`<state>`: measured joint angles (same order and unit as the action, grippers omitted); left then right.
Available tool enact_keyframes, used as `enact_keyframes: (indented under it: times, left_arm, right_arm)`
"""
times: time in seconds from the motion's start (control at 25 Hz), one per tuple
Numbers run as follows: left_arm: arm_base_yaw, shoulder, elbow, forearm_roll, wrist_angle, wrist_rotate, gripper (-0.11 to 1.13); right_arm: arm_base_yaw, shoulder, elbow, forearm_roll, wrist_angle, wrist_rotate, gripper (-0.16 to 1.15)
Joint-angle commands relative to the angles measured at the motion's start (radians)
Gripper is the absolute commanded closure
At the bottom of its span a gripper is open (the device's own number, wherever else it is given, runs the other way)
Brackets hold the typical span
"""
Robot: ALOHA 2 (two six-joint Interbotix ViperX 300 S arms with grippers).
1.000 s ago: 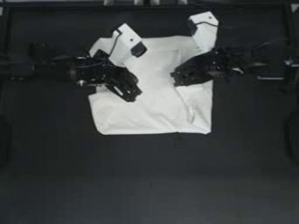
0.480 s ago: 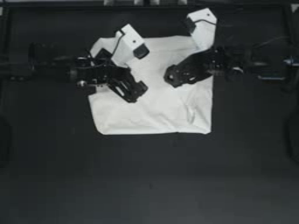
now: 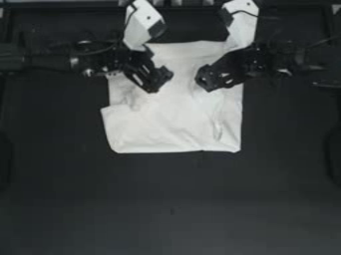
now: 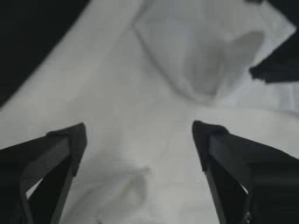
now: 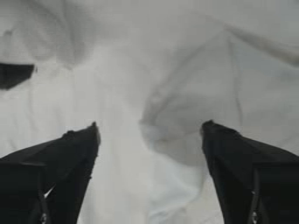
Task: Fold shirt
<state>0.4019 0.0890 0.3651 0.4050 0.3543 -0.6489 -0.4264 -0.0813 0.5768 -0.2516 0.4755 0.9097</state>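
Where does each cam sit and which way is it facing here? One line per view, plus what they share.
Top view: above the table, looking straight down; the shirt lies spread on it, left gripper and right gripper both over its upper part.
Left wrist view: on the left arm's wrist, looking along the left gripper at the cloth; jaws open.
Right wrist view: on the right arm's wrist, looking along the right gripper at creased cloth; jaws open.
Shared: the shirt is in all three.

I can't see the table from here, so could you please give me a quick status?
Left gripper and right gripper open, poised over upper shirt. Shirt partly folded on table. Nothing in the way.
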Motion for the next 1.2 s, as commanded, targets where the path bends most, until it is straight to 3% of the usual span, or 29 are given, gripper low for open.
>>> enact_keyframes:
  times: [0.04,0.32,0.44,0.64,0.8,0.92,1.0,1.2]
  left_arm:
    - [0.000,-0.061,-0.055,0.003,0.048,0.018,0.02]
    - [-0.003,-0.092,-0.041,0.002,0.078,0.057,0.02]
    - [-0.018,-0.110,-0.025,-0.003,0.081,0.124,0.01]
    - [-0.051,-0.137,-0.014,-0.057,0.152,0.262,-0.01]
    - [-0.101,-0.135,-0.032,-0.127,0.272,0.460,-0.01]
    - [-0.121,-0.133,-0.058,-0.215,0.347,0.569,-0.01]
    - [-0.130,-0.133,-0.071,-0.259,0.393,0.606,0.00]
    - [-0.179,-0.135,-0.071,-0.265,0.512,0.641,0.00]
  right_arm:
    - [-0.002,-0.041,-0.017,-0.009,0.009,-0.002,0.03]
    - [-0.002,-0.052,-0.018,-0.028,0.011,-0.017,0.03]
    - [0.005,-0.078,-0.011,-0.021,0.011,-0.081,0.03]
    - [0.035,-0.130,-0.017,0.034,0.021,-0.290,0.02]
    - [0.049,-0.135,-0.034,0.140,0.107,-0.505,0.01]
    - [0.058,-0.133,-0.064,0.239,0.201,-0.684,0.01]
    - [0.064,-0.133,-0.083,0.282,0.256,-0.761,0.01]
    - [0.109,-0.132,-0.109,0.295,0.388,-0.902,0.01]
